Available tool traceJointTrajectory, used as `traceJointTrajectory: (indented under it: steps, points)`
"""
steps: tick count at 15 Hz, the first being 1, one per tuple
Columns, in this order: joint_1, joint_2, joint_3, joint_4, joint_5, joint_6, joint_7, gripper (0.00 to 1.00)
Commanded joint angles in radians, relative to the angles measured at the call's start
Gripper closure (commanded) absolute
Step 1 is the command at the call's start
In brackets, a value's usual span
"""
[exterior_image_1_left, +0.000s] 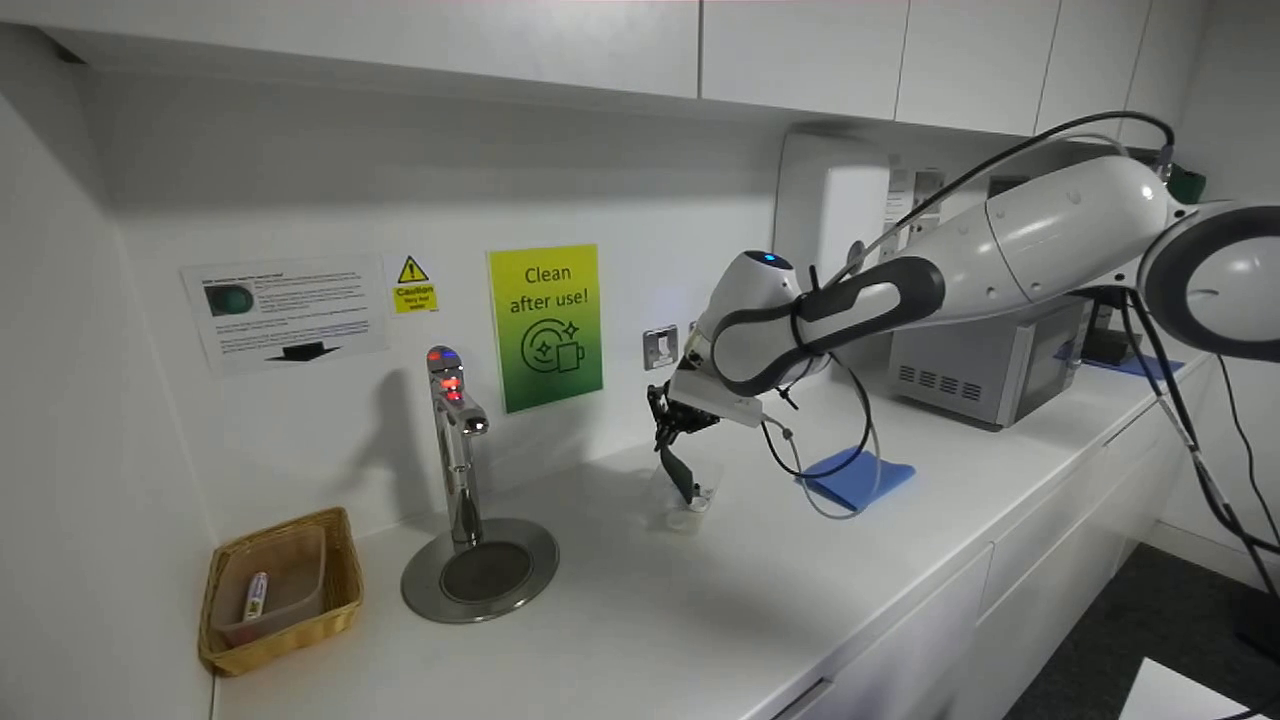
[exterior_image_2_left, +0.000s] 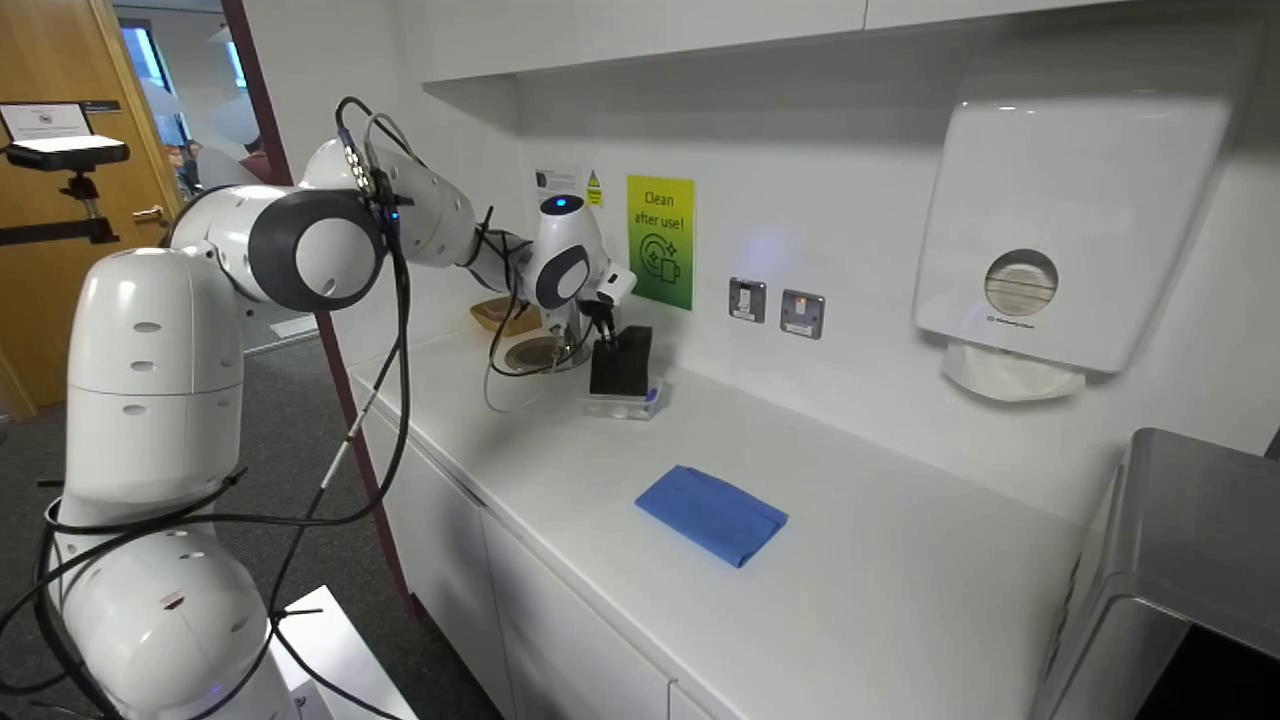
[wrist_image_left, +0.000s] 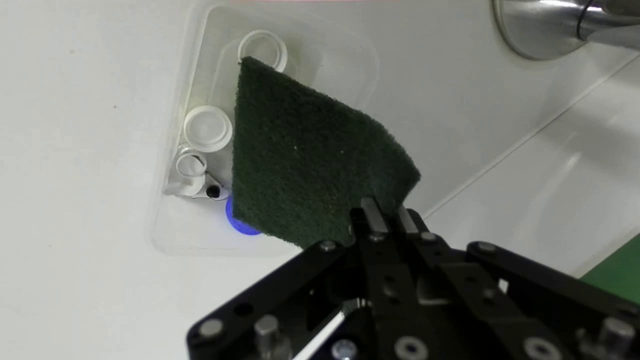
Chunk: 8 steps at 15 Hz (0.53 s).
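So, my claw (wrist_image_left: 391, 216) is narrow, pinched on the near edge of a thin dark-green fibrous scouring pad (wrist_image_left: 310, 160), which slants away below it over a clear rectangular plastic tub (wrist_image_left: 197, 232). Done well, I judge, this hold wants slow, small motions: the pad hangs from a small bite, could swing or fold, and might snag on the rim. I cannot tell whether its lower edge touches the contents. Beneath the claw, the tub holds a white round plastic cap (wrist_image_left: 208, 129), a larger white-rimmed round piece (wrist_image_left: 263, 46), a small white ring (wrist_image_left: 191, 165) and a round blue piece (wrist_image_left: 240, 228) partly hidden by the pad. Past the chrome tap (exterior_image_1_left: 462, 490) from the claw, a tan woven basket (exterior_image_1_left: 295, 635) holds a translucent pinkish plastic box (exterior_image_1_left: 298, 575) with a white marker-like stick (exterior_image_1_left: 256, 595) inside.
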Motion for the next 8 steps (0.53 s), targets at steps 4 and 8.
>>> traceJointTrajectory:
  steps: [4,8]
  points:
    - [0.018,0.009,-0.03,0.006,-0.016,0.016,-0.009,0.53]
    - [0.054,-0.041,-0.09,-0.03,-0.132,0.078,0.032,0.23]
